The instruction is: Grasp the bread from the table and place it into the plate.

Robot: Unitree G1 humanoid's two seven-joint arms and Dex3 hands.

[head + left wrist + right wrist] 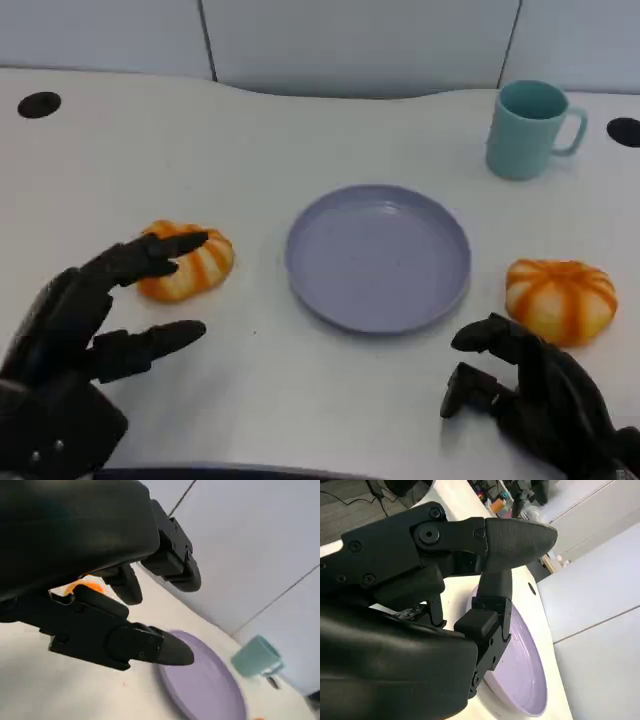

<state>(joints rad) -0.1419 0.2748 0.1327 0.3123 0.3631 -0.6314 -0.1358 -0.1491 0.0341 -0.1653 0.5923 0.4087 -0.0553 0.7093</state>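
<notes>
Head view: two breads on the white table [300, 400], purple plate [378, 257] between them, both still off the plate
Left bread [187, 260]: just beside plate's left rim, orange-and-cream striped, rounded bun, looks soft; long axis runs roughly left-right
Left hand [90, 330]: fingers spread, holding nothing; upper fingertips [190, 241] over or touching the bun's near edge, can't tell contact; bun lies partly behind the upper fingers
Right bread [560, 298]: right of plate, same striped dome, near the rim but apart
Right hand [530, 390]: fingers loosely curled, nothing in them; bread sits ahead of it, small gap
Nearer pair: your left hand to left bread, so go with that one
Plate: shallow, round, smooth matte, raised rim, nothing in it
Mug [530, 128]: teal, upright, behind plate on the right, well apart from both hands
Left wrist view: orange of bread [82, 586] peeks between the fingers, plate [210, 685] beyond
</notes>
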